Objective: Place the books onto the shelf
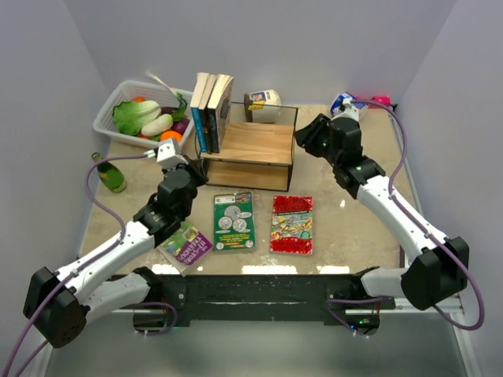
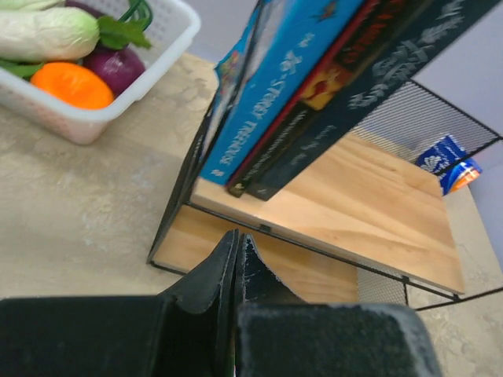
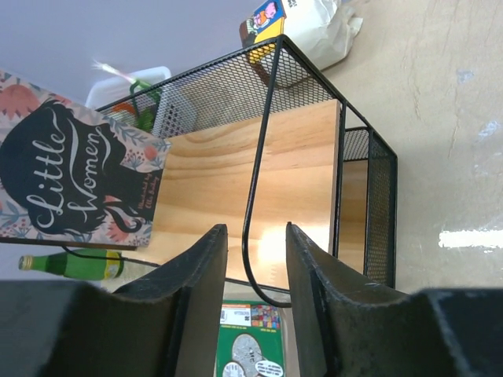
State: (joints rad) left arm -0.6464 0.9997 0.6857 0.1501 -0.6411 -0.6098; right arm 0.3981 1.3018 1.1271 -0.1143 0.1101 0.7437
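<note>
The left gripper [image 2: 237, 239] has its fingers [image 2: 222, 271] pressed flat together with nothing between them. Just ahead of the tips is the near left corner of the shelf [image 2: 369, 204], at the level of its lower board. Above and beyond that corner three books [image 2: 291, 71] stand leaning on the upper board, a blue one on the outside and a dark one on the inside. Off to the left of the fingers sits a white basket [image 2: 94, 126] of vegetables. The right gripper [image 3: 255, 232] is at the opposite end of the shelf, its fingers [image 3: 206, 267] a moderate way apart. The thin black wire of the end frame passes between them; whether either pad touches it cannot be told. Past these fingers the upper board runs bare to the far end, where the cover of Little Women [image 3: 71, 173] faces them, and a white bag [image 3: 314, 31] lies behind the shelf. On the table [image 1: 354, 212], nearer the arm bases than both sets of fingers, a green book [image 1: 233, 221] and a red book [image 1: 292, 224] lie flat side by side. A purple-and-green book [image 1: 186, 243] lies partly under the left arm. A green bottle [image 1: 110, 174] stands well out to the left.
</note>
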